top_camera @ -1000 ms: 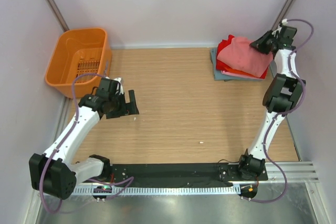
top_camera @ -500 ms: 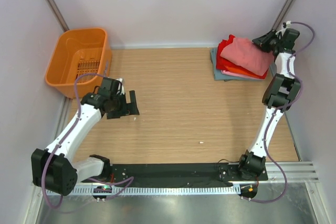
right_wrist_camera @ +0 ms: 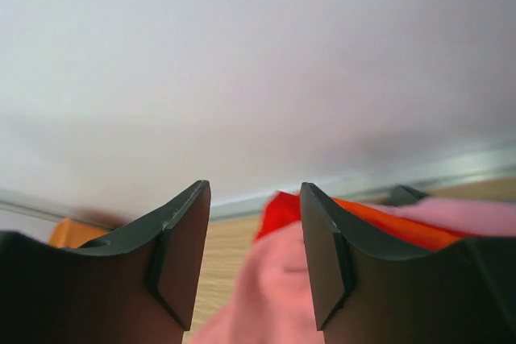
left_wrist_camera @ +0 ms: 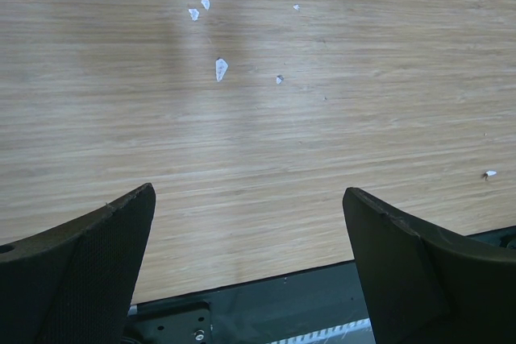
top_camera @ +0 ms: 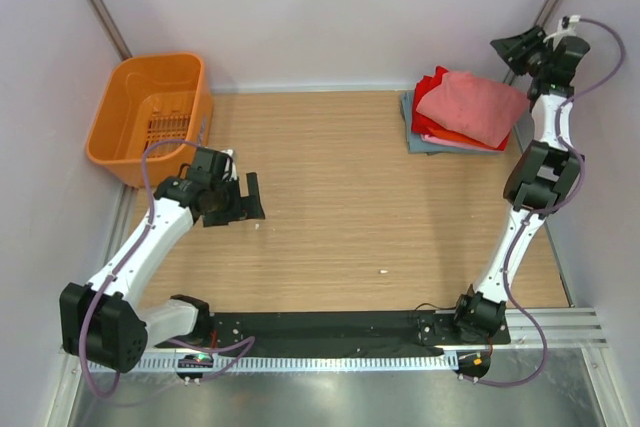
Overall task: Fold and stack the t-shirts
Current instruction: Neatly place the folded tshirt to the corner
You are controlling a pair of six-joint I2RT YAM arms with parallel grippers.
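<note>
A stack of folded t-shirts sits at the table's back right. The salmon-pink one [top_camera: 472, 105] lies on top, over bright red [top_camera: 428, 87], orange [top_camera: 462, 138], pale pink and grey-blue [top_camera: 411, 132] ones. My right gripper [top_camera: 512, 47] is open and empty, raised just behind the stack's right end. The right wrist view shows the salmon-pink shirt [right_wrist_camera: 266, 296] below its fingers, with red [right_wrist_camera: 278, 211] and orange [right_wrist_camera: 387, 219] behind. My left gripper [top_camera: 248, 195] is open and empty over bare wood at the left; its wrist view shows the tabletop and part of the black base rail.
An orange plastic basket [top_camera: 150, 112] stands at the back left corner. Small white specks [left_wrist_camera: 220, 68] lie on the wooden table [top_camera: 330, 197]. Walls close in behind and on both sides. The black arm base rail [top_camera: 330, 332] runs along the near edge.
My right gripper has let go of the salmon-pink shirt, which now rests on the stack, and has lifted up and back to the right. The left arm has barely moved.
</note>
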